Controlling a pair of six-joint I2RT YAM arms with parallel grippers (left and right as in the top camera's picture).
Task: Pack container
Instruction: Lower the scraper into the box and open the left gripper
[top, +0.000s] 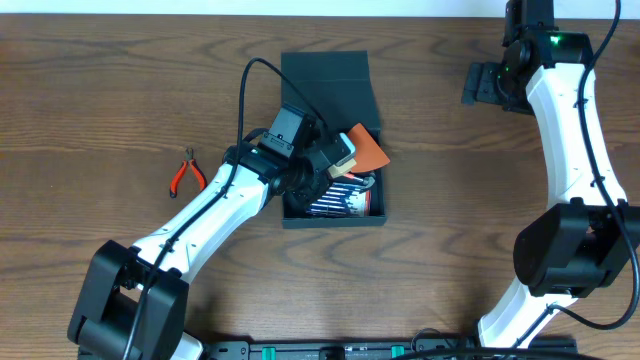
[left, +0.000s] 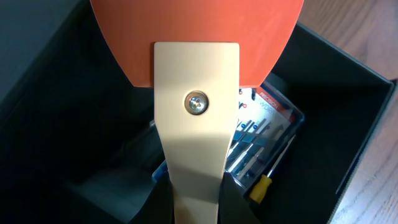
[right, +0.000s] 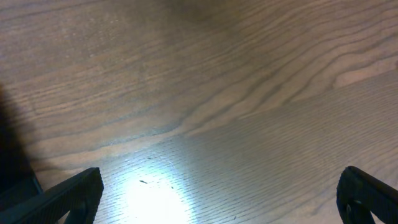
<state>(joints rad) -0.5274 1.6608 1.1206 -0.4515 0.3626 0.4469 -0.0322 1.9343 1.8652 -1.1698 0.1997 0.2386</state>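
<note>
The container (top: 335, 222) is a dark teal box lying open mid-table, its flap lid (top: 325, 85) folded back to the far side. My left gripper (top: 335, 160) hovers over it, shut on the cream handle (left: 196, 137) of a scraper with an orange blade (top: 366, 150). In the left wrist view the orange blade (left: 196, 37) fills the top and the left gripper (left: 198, 205) clamps the handle at the bottom edge. Below lies a clear case of screwdrivers (left: 261, 134) inside the container (left: 367, 124). My right gripper (top: 480, 85) stands open at the far right, over bare wood (right: 217, 196).
Red-handled pliers (top: 186, 173) lie on the table left of the container. A yellow-handled screwdriver (left: 261, 186) shows beside the case. The case of screwdrivers (top: 345, 200) takes up the near half of the box. The right arm's column (top: 580, 150) runs down the right side.
</note>
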